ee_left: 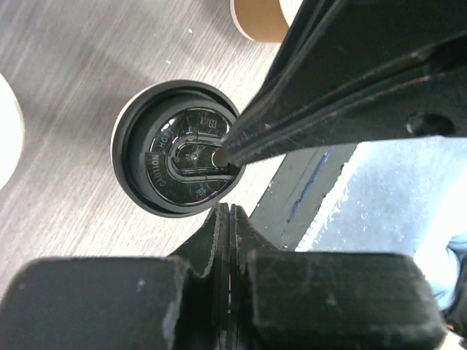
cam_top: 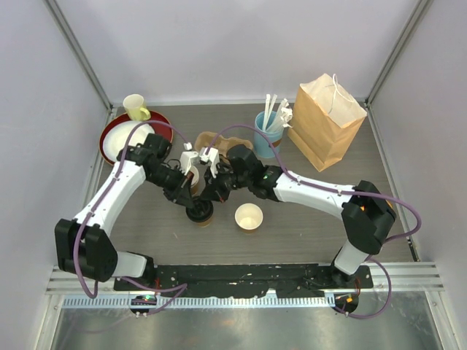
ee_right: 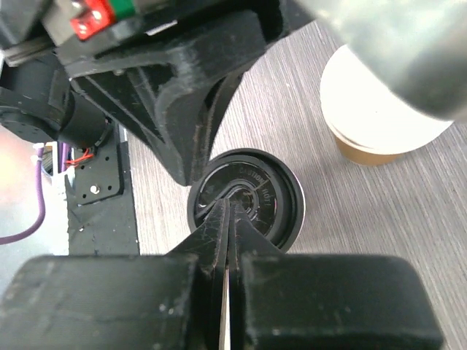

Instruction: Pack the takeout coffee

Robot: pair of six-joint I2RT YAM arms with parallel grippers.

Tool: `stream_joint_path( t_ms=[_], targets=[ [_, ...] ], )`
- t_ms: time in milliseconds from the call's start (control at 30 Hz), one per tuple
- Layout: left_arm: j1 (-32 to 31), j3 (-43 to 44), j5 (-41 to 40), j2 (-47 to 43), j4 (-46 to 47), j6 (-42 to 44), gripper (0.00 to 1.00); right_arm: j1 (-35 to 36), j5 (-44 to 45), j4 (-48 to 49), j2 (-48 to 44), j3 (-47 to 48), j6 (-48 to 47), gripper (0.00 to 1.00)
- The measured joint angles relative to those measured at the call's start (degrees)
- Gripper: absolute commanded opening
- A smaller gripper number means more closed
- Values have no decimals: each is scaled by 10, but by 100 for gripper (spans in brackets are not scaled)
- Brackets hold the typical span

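The step in hand seems to be a preparation, not yet the packing itself: both arms work on one capped cup (cam_top: 198, 212), which stands upright on the worktop (cam_top: 292, 240) in front of the arm bases, just left of a lidless cup (cam_top: 249, 216). The two cups are near each other but apart. I judge that the arms are pressing the black lid (ee_left: 179, 149) down so that it sits firmly.

The left arm (cam_top: 124, 182) reaches in from the left and the right arm (cam_top: 314, 191) from the right, and their wrists meet above the cup, both pointing downward. The jaws of both arms are fully closed and hold nothing. In the left wrist view the closed tip of the right arm's jaws is over the right side of the lid, beside the sip opening. The left arm's jaws hang at the lid's near rim; whether they touch it I cannot tell.

The next move calls for lifting the tips off the lid, opening one pair of jaws wide, taking the cup by its side wall without tilting it, and carrying it to the brown paper bag (cam_top: 326, 120), which stands well apart at the far right. I cannot make out a second capped cup with certainty.
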Motion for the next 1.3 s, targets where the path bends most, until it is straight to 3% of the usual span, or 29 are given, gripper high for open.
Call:
stream_joint_path(
  t_ms=[700, 933, 1100, 1300],
  targets=[
    [12, -33, -29, 33, 57, -5, 0, -9, -34, 82, 29, -61, 33, 1],
    [18, -9, -27, 19, 33, -8, 0, -8, -30, 4, 26, -10, 16, 1],
    [25, 27, -28, -9, 29, -18, 0, -8, -30, 3, 23, 33, 16, 1],
    [26, 2, -41, -10, 60, -20, 0, -10, -29, 22, 33, 23, 28, 1]
  ],
)
